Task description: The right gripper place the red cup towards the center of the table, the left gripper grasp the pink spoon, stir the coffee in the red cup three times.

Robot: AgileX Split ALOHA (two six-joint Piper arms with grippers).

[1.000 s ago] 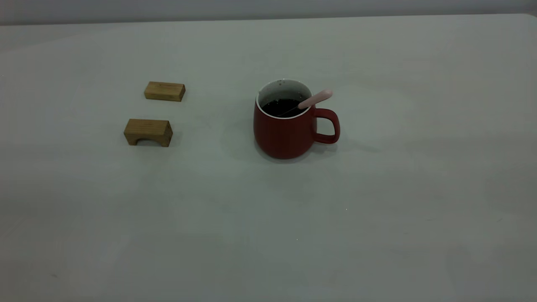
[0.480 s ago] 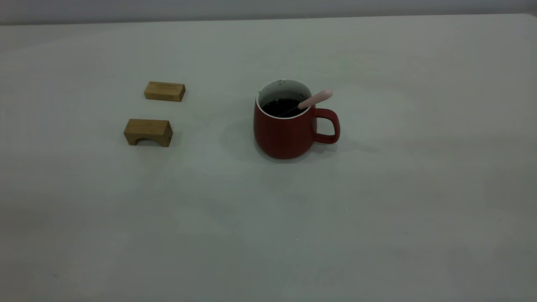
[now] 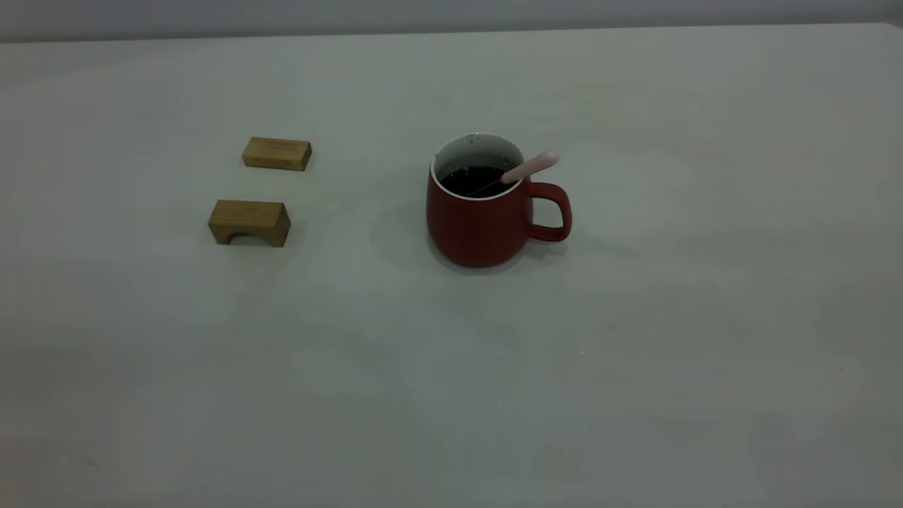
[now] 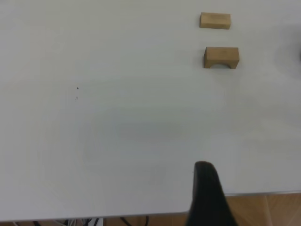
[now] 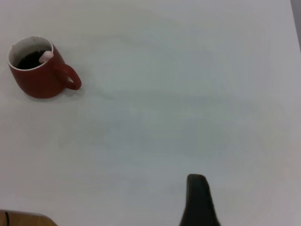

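Spoon (image 3: 530,166) light, slick, propped in cup (image 3: 480,219) mid-frame; I'd pinch its pink handle. Claws' state: cannot tell.

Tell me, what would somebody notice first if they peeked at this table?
The red cup near the middle of the table, full of dark coffee, with the pink spoon leaning on its rim above the handle. Next, two wooden blocks off to the cup's left in the exterior view, the nearer one shaped like a little arch. No gripper is touching anything.
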